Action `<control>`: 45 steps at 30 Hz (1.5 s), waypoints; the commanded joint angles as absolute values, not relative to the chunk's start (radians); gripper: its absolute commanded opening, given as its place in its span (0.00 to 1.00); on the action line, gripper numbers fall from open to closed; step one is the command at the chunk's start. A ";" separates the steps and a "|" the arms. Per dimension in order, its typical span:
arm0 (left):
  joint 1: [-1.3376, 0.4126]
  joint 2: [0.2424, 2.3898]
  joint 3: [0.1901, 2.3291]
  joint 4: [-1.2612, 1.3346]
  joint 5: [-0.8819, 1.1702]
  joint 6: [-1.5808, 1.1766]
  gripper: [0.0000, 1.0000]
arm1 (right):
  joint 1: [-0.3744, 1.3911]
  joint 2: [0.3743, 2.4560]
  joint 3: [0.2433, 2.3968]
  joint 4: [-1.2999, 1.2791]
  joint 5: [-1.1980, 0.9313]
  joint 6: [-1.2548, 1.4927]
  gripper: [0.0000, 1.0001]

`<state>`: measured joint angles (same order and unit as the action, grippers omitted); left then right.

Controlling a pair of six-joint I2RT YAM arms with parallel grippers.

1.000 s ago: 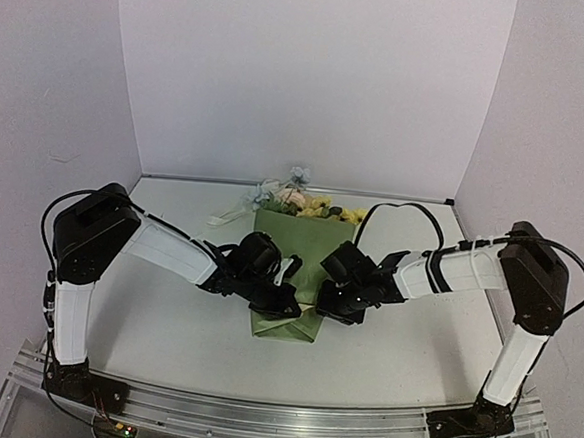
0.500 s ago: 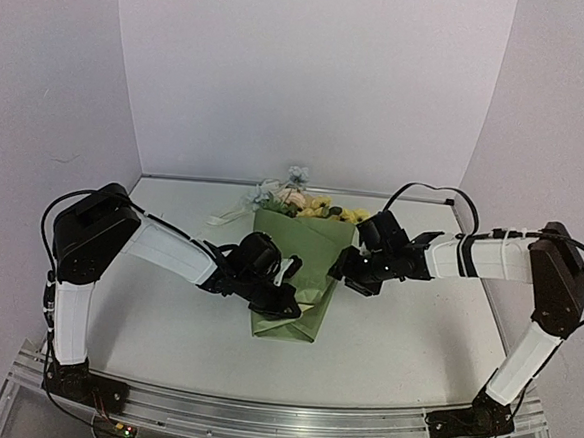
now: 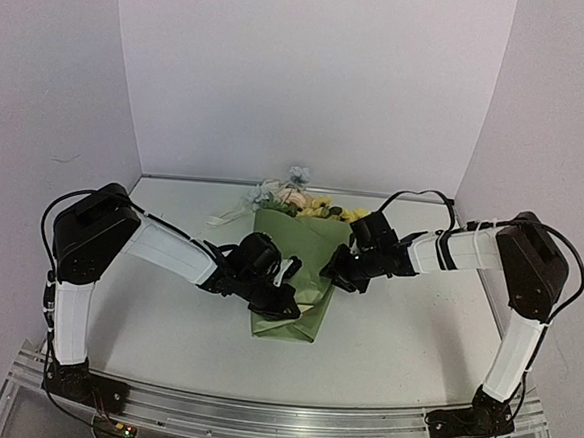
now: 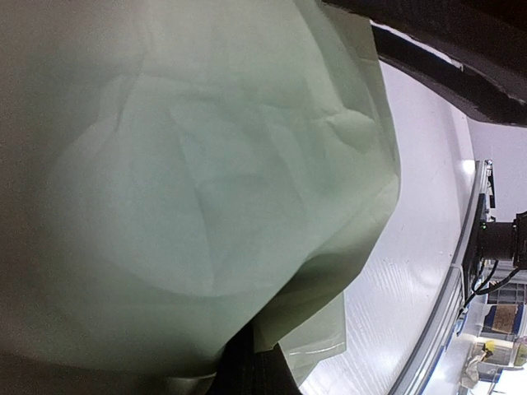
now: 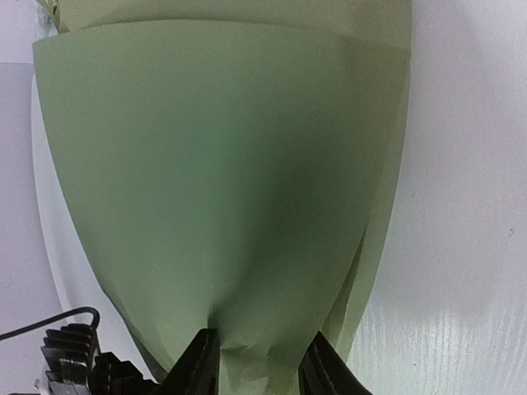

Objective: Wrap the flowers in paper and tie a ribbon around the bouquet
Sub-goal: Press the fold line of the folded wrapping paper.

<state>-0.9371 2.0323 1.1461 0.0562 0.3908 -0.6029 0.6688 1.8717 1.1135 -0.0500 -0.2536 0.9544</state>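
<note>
Showed the paper (image 3: 305, 245) folded into a cone near the middle of the table (image 3: 415, 328), narrow end toward the near edge and wide rim toward the far edge. Showed the flowers (image 3: 298, 199) inside it, with only blue, pink and yellow blooms visible above the rim. Found the ribbon (image 3: 227, 214) lying loose on the surface just left of the blooms, toward the far edge, not yet around the cone.

Found the left gripper (image 3: 284, 302) on the cone's lower left flank, fingers (image 4: 247, 374) pressed together, apparently on a gathered fold of the sheet. Found the right gripper (image 3: 331, 279) at the cone's right edge. In its wrist view, caught the fingers (image 5: 203, 366) standing apart over the paper with a clear gap between them, so judged not to be pinching it.

Judged the wrap to be held only by the left gripper's pinch, and expected the overlapped flaps to spring open on its release. Reckoned the fetching of the ribbon, well apart from both grippers, to require no such release. Feared also tearing or hard creasing of the thin sheet under a sideways pull, and slipping of the stems toward the narrow end under a tilted lift.

Read no brand, label or lettering anywhere. Made out no print on the ribbon at this size.
</note>
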 commanded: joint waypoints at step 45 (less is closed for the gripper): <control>-0.881 1.985 1.019 0.125 0.485 -0.779 0.09 | 0.747 1.783 1.218 -0.293 -0.033 0.862 0.30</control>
